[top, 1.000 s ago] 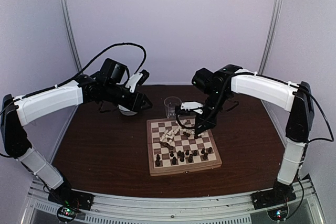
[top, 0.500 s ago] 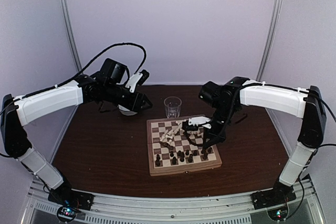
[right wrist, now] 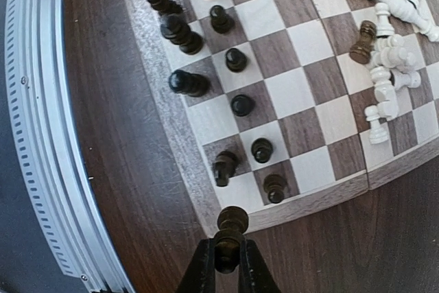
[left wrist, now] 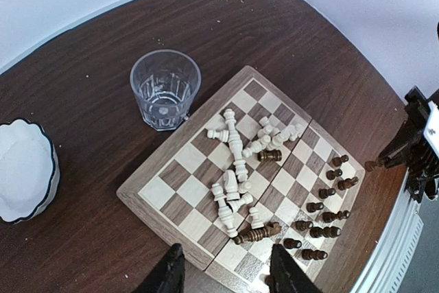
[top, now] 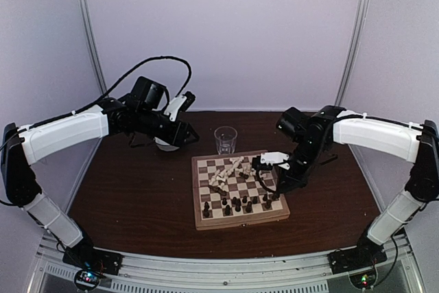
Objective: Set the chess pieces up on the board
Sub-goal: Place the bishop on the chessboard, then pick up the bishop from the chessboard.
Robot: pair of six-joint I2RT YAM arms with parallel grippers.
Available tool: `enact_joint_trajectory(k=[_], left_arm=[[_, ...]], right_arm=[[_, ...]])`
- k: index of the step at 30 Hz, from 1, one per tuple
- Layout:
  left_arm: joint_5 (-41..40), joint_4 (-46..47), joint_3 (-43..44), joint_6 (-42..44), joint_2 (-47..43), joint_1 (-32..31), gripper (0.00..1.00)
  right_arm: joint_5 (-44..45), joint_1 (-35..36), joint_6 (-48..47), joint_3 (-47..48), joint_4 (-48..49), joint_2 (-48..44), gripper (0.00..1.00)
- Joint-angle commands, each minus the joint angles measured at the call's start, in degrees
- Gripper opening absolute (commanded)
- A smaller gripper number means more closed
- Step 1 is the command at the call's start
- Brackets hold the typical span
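Observation:
The board [top: 236, 223] lies mid-table, and its rim shows in the left wrist view [left wrist: 147, 200] and the right wrist view [right wrist: 154, 53]. Cream-white pieces [top: 230, 171] lie tumbled in a heap on its middle [left wrist: 240, 162] [right wrist: 387, 66]. Dark pieces [top: 236, 204] stand on the near rows [left wrist: 322, 207] [right wrist: 233, 60]; two dark ones lie toppled among the white [left wrist: 257, 233]. My right gripper [top: 279, 189] [right wrist: 226, 248] is shut on a dark piece [right wrist: 232, 228], held just off the board's near right corner. My left gripper [top: 185, 138] [left wrist: 223, 265] is open and empty, high above the board's far left.
A clear drinking glass [top: 225, 140] [left wrist: 164, 89] stands just beyond the board's far edge. A white scalloped bowl [left wrist: 24, 169] sits at the back left, partly hidden under my left gripper in the top view. The metal rail [right wrist: 41, 135] runs along the table's near edge.
My right gripper has moved from over the board's middle to its near right corner. The left arm has not moved.

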Motion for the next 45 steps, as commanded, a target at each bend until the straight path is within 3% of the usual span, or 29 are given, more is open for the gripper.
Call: enact_joint_trajectory(k=[1, 16, 22, 27, 33, 45], left_arm=[[-0.55, 0.74, 1.21, 0.85, 0.59, 0.62, 0.43], [-0.44, 0.36, 1.48, 1.15, 0.47, 0.62, 0.43], [-0.10, 0.22, 1.65, 1.14, 0.71, 0.62, 0.43], [0.22, 0.14, 1.75, 1.20, 0.93, 0.62, 0.43], [0.24, 0.00, 1.84, 1.16, 1.33, 0.62, 0.43], [0.14, -0.34, 2.01, 1.37, 1.72, 0.62, 0.43]], right_arm=[[1.44, -2.27, 1.20, 2.74, 3.63, 2.85, 0.01], [5.35, -5.00, 3.93, 7.88, 9.27, 14.58, 0.06], [3.70, -6.15, 4.59, 8.66, 8.38, 14.53, 0.27], [-4.89, -10.42, 5.34, 12.33, 4.70, 11.90, 0.38], [-6.39, -12.69, 4.31, 11.12, 4.98, 10.62, 0.38], [-7.21, -9.73, 2.02, 10.89, 3.72, 16.42, 0.39]])
